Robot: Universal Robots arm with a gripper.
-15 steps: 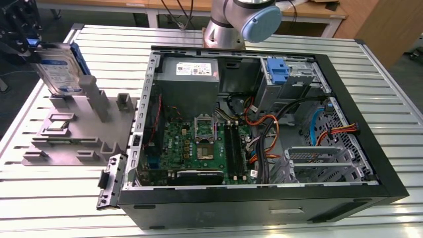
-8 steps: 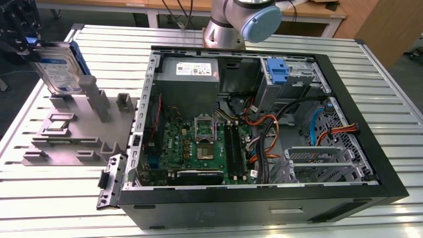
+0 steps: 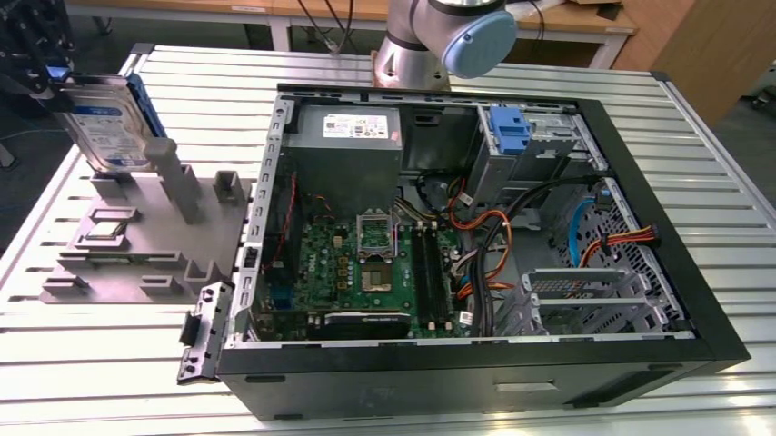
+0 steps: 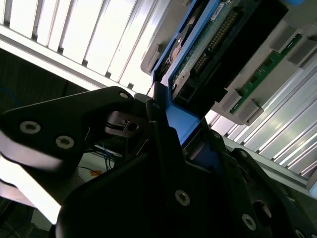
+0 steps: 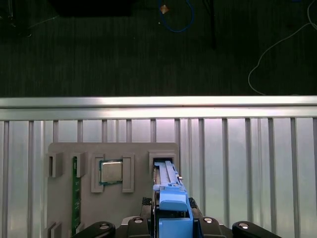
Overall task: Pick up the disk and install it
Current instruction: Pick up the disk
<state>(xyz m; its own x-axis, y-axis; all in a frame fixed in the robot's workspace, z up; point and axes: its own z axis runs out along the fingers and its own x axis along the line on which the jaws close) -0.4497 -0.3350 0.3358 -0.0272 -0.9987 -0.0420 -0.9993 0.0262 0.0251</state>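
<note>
In the exterior view the gripper has its fingers closed on the upper end of the disk. The disk stands upright, label showing, over the far corner of the grey fixture tray on the slatted aluminium worktop. Just beside the tray, to the exterior view's right, lies the open computer case. It holds a green motherboard, a grey power supply, a blue caddy, a metal drive cage and bundles of orange and black cables.

In the second wrist view the black fingers clamp the disk's blue bracket, with the drive's green circuit board beyond.

In the first wrist view the disk points edge-on at a slot of the tray; whether it is seated there I cannot tell. The tray's pockets hold a processor chip and a memory stick.
</note>
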